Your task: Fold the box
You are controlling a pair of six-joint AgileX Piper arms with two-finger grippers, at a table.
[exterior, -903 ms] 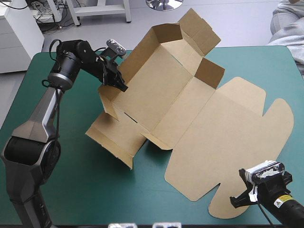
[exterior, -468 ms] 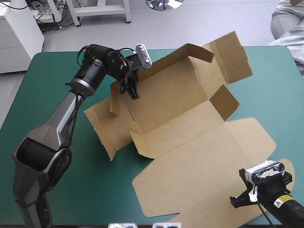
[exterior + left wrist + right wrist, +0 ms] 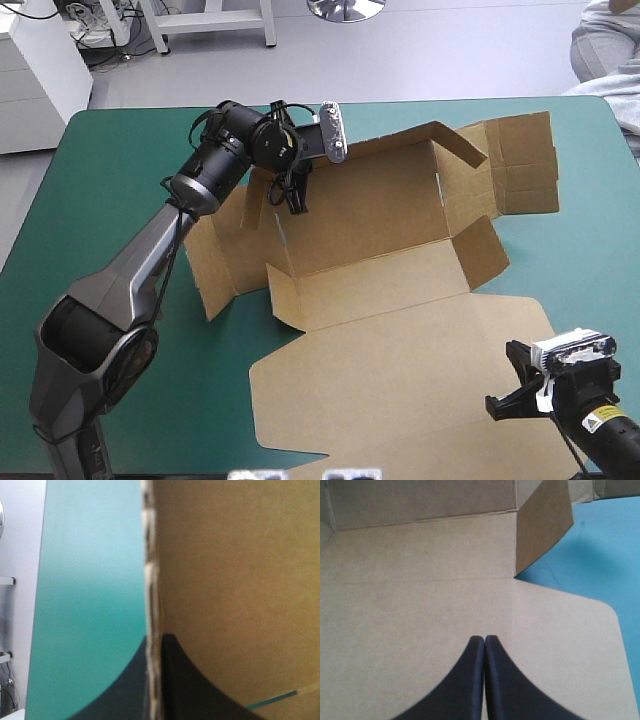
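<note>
mostly crosswise box, lid flat toward robot

Left gripper on box, far-left wall

The left end effector grips a raised wall of the brown box.

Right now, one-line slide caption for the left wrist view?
Left gripper shut on a raised wall of the brown box, seen edge-on, teal-green table beyond.
</note>
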